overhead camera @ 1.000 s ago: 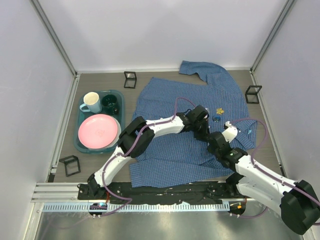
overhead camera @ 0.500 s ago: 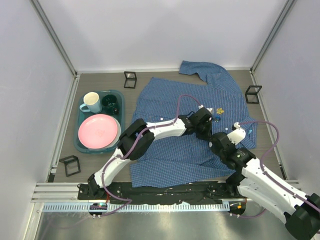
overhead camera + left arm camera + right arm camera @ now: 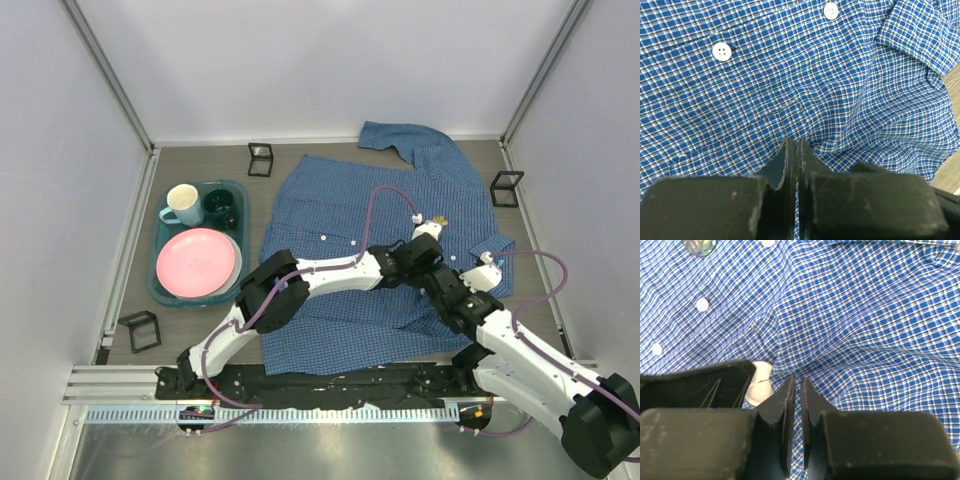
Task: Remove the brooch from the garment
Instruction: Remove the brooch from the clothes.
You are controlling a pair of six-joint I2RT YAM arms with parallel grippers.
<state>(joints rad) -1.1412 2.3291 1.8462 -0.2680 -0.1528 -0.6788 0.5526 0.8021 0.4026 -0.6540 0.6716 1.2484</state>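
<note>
Pressing down: left pincer [image 3: 794, 143], tips tight together, on the blue checked shirt [image 3: 330, 195].
Beside it: right pincer [image 3: 796, 381], tips nearly together with a thin slit, on the shirt too; cannot tell if cloth is pinched.
Up-left of those tips: round shiny brooch [image 3: 700, 245], on the shirt near white buttons [image 3: 702, 304].
Under everything: tabletop [image 3: 190, 165], shirt spread over it.
Far left: green tray [image 3: 153, 268].

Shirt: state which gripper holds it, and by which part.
The left gripper is shut on a small fold of the shirt, near its buttons; creases run to its tips. For the right gripper, it cannot be told.
</note>
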